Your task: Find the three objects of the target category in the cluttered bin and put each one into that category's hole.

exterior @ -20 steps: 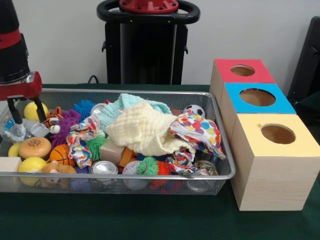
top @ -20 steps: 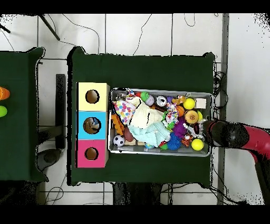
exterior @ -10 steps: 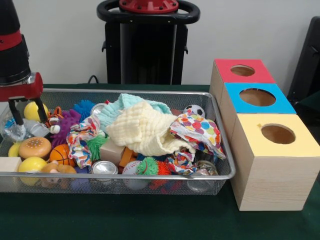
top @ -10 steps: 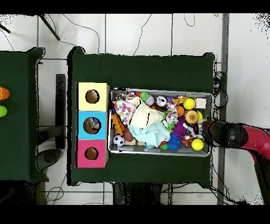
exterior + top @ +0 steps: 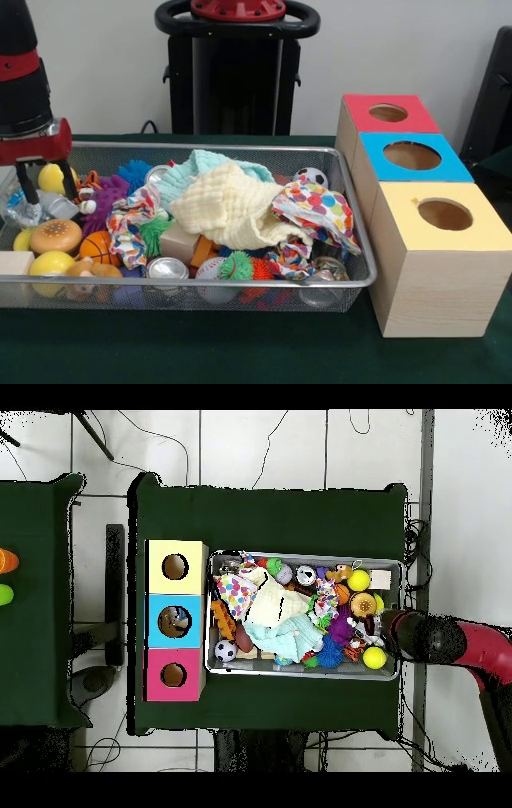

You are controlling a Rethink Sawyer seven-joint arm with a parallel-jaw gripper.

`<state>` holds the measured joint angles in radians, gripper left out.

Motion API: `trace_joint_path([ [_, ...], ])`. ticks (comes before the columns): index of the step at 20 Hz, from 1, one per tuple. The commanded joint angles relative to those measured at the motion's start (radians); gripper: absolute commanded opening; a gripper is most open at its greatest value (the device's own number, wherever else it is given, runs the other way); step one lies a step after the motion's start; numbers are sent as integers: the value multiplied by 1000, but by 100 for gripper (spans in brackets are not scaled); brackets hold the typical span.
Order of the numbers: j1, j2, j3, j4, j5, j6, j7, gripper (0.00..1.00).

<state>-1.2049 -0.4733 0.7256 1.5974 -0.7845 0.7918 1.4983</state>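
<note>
A wire mesh bin [image 5: 240,281] is packed with toys and cloths. My gripper [image 5: 48,186] hangs open over its left end, and a yellow ball [image 5: 53,177] shows behind the gap between the fingers, untouched. Below it lie a clear plastic wrapper [image 5: 24,212], a hamburger toy [image 5: 55,235], a small basketball [image 5: 97,246] and another yellow ball [image 5: 50,263]. Three wooden boxes with round holes stand to the right of the bin: red [image 5: 388,113], blue [image 5: 412,155] and yellow [image 5: 444,214]. Overhead, the gripper [image 5: 386,629] sits at the right end of the bin [image 5: 300,553].
A cream cloth [image 5: 228,208], a teal cloth [image 5: 200,164] and a polka-dot cloth [image 5: 316,210] cover the middle of the bin. A soccer ball [image 5: 312,177], a silver can [image 5: 166,269], spiky balls [image 5: 236,266] and a wooden block [image 5: 14,262] lie among them.
The gripper has edged to the right above the bin's left end. It has stayed open with nothing in it, and the objects have not moved.
</note>
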Motion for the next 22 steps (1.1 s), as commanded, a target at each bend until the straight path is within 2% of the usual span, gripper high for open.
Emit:
trace_joint_path([
  [1, 33, -38, -16, 89, -28, -39, -108, 100],
  [6, 6, 11, 4, -9, -17, 29, -247, 100],
  [10, 1, 45, 15, -74, -19, 66, -322, 100],
  [17, -3, 77, 24, -125, -16, 92, -377, 100],
  [22, -13, 78, 24, -131, -12, 105, -403, 100],
])
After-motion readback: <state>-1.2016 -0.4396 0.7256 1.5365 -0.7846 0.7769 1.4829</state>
